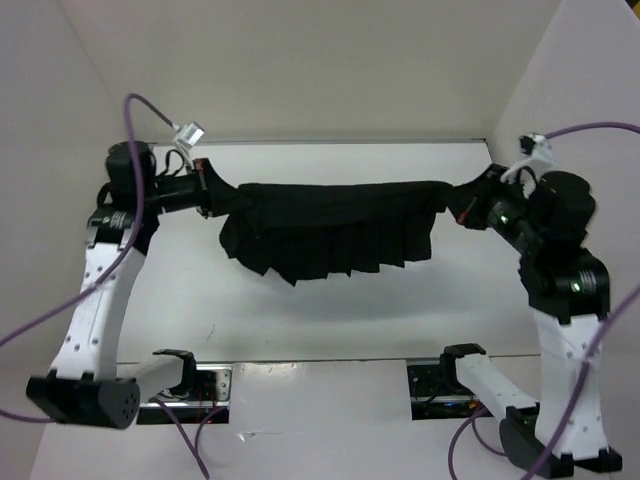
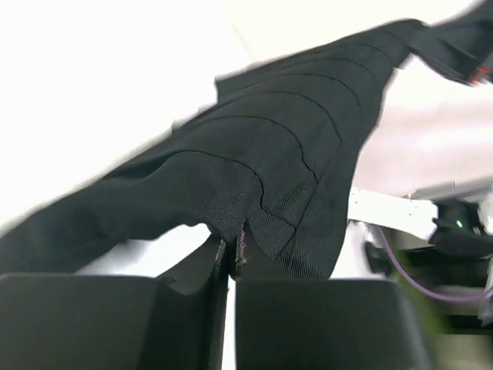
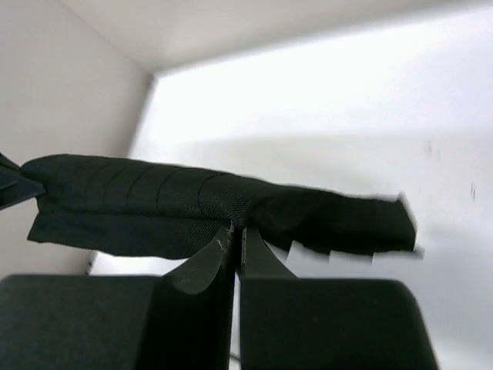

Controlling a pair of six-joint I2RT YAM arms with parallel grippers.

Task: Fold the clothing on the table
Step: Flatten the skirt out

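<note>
Light was bright and even in the overhead view, seemingly from above. The clothing threw a soft, wide shadow onto the table toward its near edge. The fabric showed almost as solid black, its pleats faint. In the left wrist view the table was blown out to flat white at upper left, the cloth's far end was smeared by blur, and the left gripper sat soft at the bottom edge. The right wrist view was crisper on the weave, with glare on the table, a grey shadow band and a blurred hem at right.
</note>
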